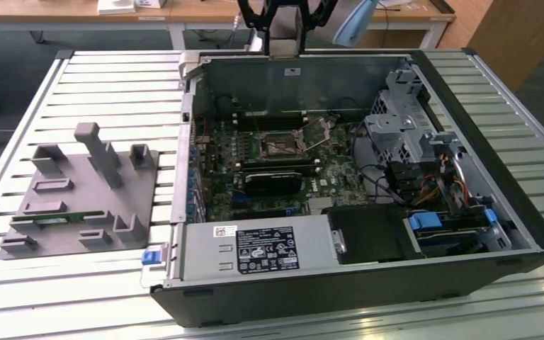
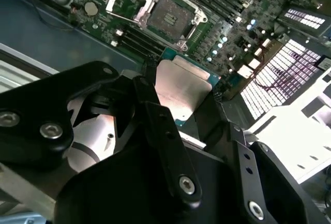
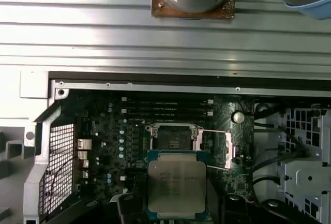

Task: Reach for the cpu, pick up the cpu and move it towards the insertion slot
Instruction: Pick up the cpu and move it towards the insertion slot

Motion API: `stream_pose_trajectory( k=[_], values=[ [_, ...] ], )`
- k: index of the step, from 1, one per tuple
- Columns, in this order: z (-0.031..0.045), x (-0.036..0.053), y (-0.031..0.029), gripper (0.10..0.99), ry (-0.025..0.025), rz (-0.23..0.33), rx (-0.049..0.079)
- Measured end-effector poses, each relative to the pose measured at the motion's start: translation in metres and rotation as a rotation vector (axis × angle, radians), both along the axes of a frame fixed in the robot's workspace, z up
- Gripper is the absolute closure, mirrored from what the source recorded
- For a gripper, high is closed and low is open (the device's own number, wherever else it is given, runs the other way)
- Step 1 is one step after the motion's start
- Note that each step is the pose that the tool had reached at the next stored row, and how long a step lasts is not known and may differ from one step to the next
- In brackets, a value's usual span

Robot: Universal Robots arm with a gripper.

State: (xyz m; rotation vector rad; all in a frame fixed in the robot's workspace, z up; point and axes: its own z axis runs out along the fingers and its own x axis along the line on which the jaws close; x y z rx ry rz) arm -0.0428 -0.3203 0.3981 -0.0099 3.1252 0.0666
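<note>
The cpu [image 3: 177,185] is a flat square chip with a silvery top plate and a blue-green rim, and my gripper [image 3: 177,206] is shut on it. In the second wrist view the cpu [image 2: 181,89] sits between the black fingers [image 2: 155,110] of the gripper [image 2: 183,85]. The insertion slot [image 3: 172,137] is a dark square socket in a silvery bracket on the motherboard, just beyond the held chip and apart from it. It also shows in the second wrist view as the insertion slot [image 2: 168,14]. In the exterior view the gripper [image 1: 286,28] hangs above the case's far wall, away from the insertion slot [image 1: 280,146].
The open computer case [image 1: 499,177] lies on a slatted metal table [image 1: 111,92]. Inside are a drive cage [image 1: 399,134], cables, a black block [image 1: 272,183] and a power supply [image 1: 253,249]. A grey fixture [image 1: 78,191] holding a green memory stick [image 1: 64,218] lies at the exterior view's left.
</note>
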Motion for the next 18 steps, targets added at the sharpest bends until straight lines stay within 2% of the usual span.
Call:
stream_pose_trajectory(
  k=[11,18],
  values=[
    [-0.0007,0.0220,0.0001,0.545,-0.0081,0.000,0.000],
    [-0.0007,0.0224,0.0001,0.545,-0.0083,0.000,0.000]
  ],
)
